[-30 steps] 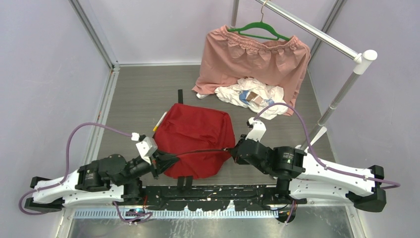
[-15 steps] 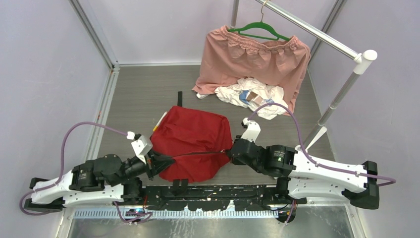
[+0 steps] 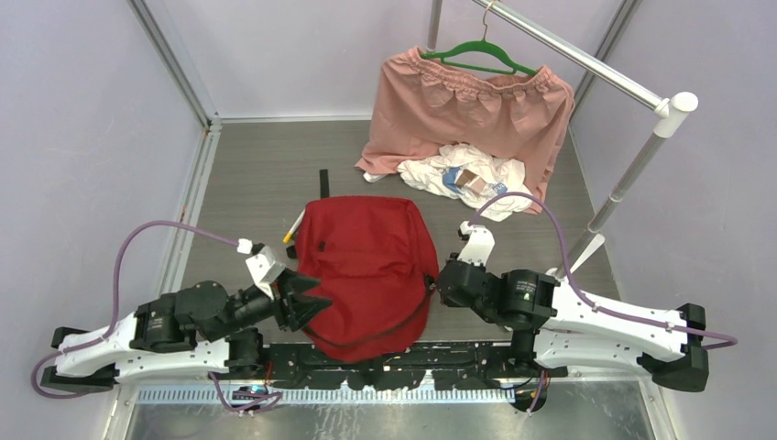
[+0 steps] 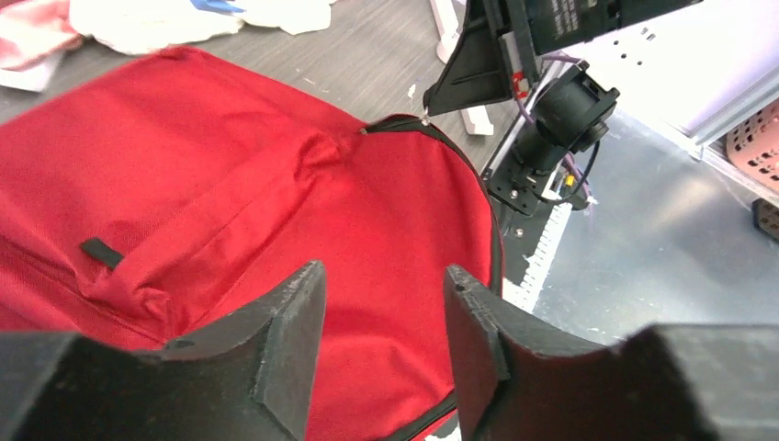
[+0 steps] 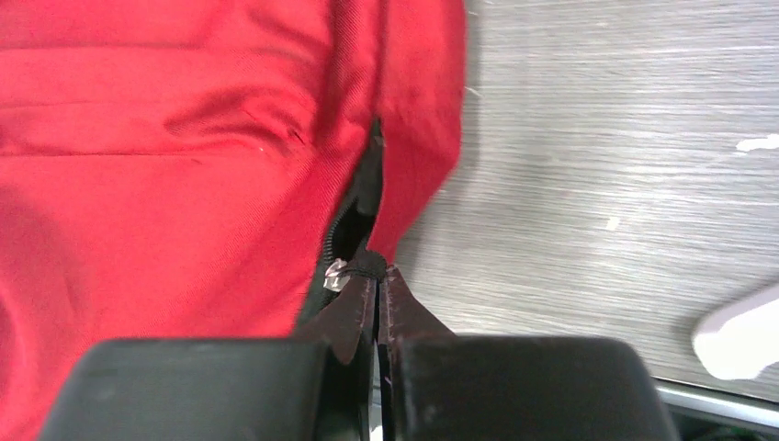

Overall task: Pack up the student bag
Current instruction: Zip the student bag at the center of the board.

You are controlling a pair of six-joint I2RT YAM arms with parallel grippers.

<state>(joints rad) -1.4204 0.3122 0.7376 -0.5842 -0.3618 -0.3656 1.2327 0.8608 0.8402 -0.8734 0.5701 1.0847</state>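
The student bag (image 3: 366, 261) is a red fabric backpack lying flat in the middle of the table, with black zipper trim curving along its near edge. My left gripper (image 3: 314, 299) stands open at the bag's near-left edge; in the left wrist view the left gripper (image 4: 384, 274) has only red fabric (image 4: 276, 184) showing between its fingers, which grip nothing. My right gripper (image 3: 432, 280) is at the bag's right edge. In the right wrist view the right gripper (image 5: 378, 277) is shut on the black zipper pull (image 5: 360, 265) beside a short open stretch of zipper.
A pale pink garment (image 3: 467, 105) hangs on a green hanger (image 3: 478, 55) from a metal rail (image 3: 586, 60) at the back right. A crumpled white cloth (image 3: 467, 176) lies below it. A pen (image 3: 295, 225) and a black strap (image 3: 322, 181) lie by the bag's far-left edge.
My left gripper has opened and let go of the bag. The bag, stretched between both grippers before, now lies spread flat. The right gripper stays shut on the zipper pull.
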